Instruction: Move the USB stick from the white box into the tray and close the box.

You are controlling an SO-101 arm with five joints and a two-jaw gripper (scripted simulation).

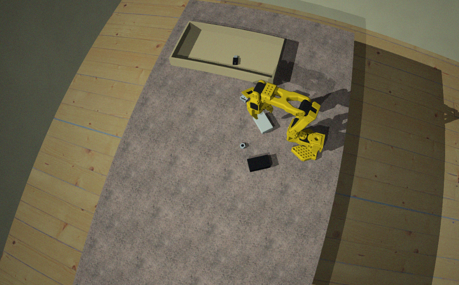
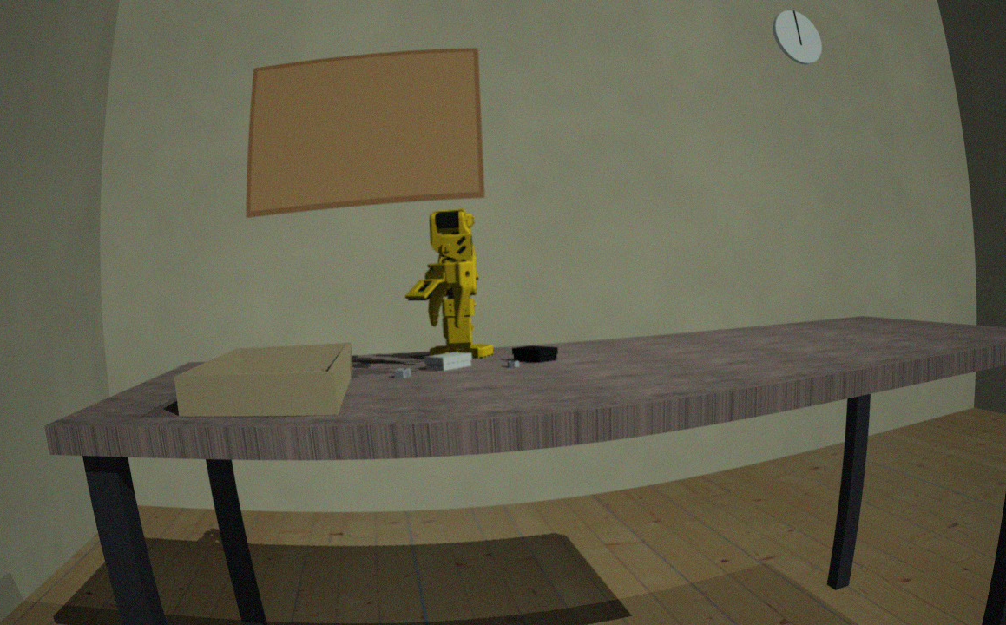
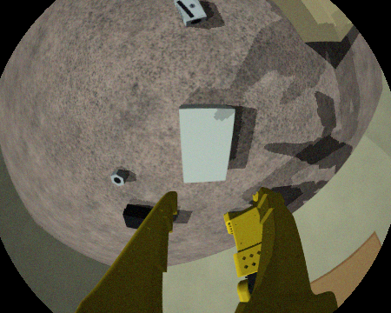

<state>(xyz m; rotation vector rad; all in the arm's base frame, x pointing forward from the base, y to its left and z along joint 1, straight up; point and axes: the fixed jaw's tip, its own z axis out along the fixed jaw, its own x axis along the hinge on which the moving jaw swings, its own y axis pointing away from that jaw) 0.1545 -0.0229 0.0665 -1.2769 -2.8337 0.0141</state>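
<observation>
Pale green wall (image 2: 607, 194); orange-brown board (image 2: 366, 128); round clock (image 2: 798, 36); plank floor (image 1: 57, 141) (image 2: 685, 543); dark-legged table (image 1: 188, 212) (image 2: 568, 396) (image 3: 96, 87); dim light.

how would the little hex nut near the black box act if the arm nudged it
The hex nut looks metallic, so it is probably rigid and fairly heavy for its size. Its flat sides suggest it would slide or tip rather than roll freely.

A plain room: wall clock (image 2: 798, 36), framed board (image 2: 366, 132), plank floor (image 1: 397, 162) (image 2: 693, 528).
</observation>
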